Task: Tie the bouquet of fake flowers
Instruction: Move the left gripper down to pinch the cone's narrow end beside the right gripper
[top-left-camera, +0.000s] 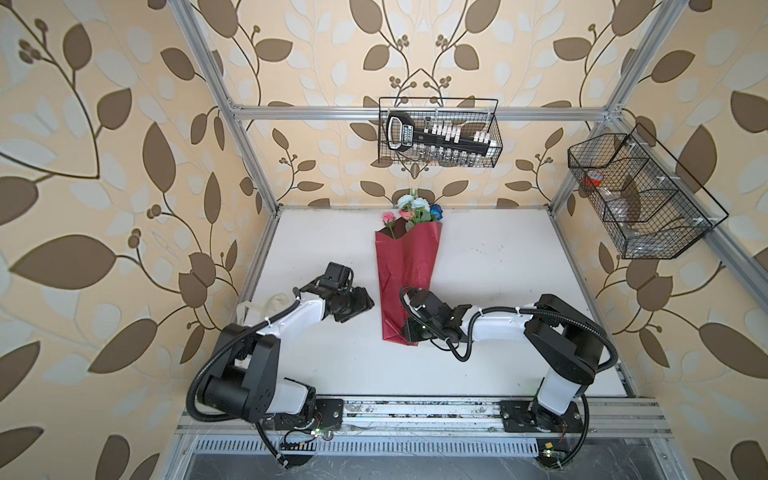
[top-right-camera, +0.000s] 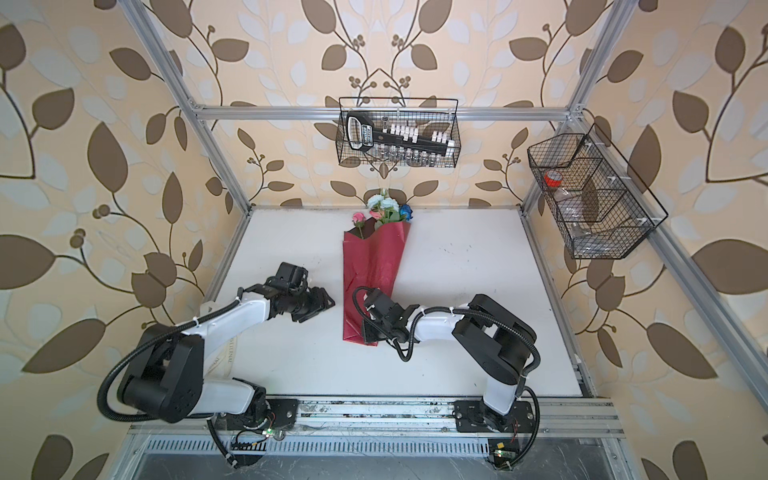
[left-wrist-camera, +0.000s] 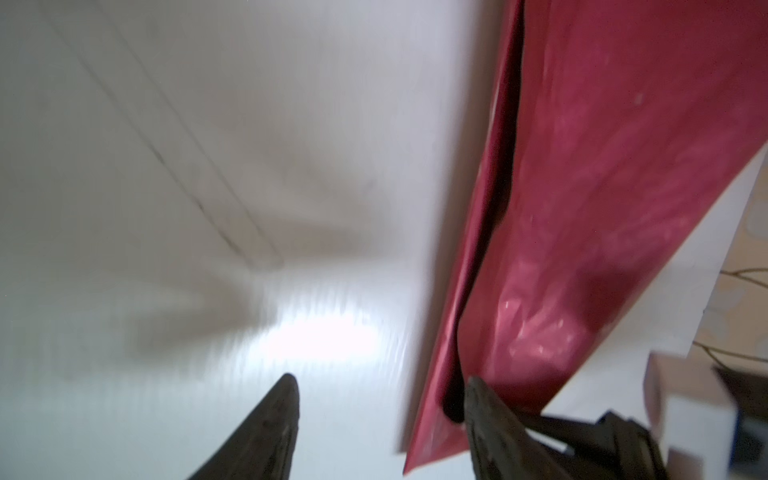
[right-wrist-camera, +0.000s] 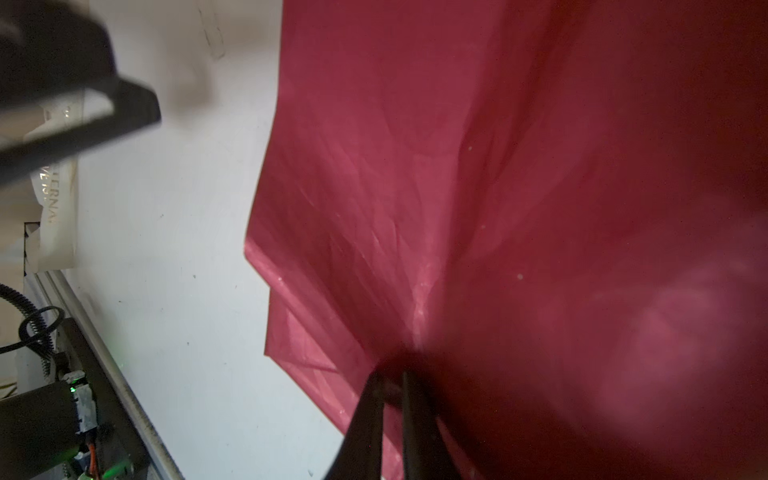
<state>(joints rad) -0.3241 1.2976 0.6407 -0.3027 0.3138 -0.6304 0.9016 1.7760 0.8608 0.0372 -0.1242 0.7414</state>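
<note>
White tabletop (top-left-camera: 498, 270), right gripper (right-wrist-camera: 390, 374) tight on red wrapper (right-wrist-camera: 498, 208)

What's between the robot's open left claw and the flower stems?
The red wrapping sheet: it is folded around the stems of the bouquet of fake flowers, so only the blooms poke out. The left gripper sits beside it, with bare table between.

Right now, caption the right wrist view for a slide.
Right gripper pinches the red wrap; cream ribbon lies apart on the white table.
</note>
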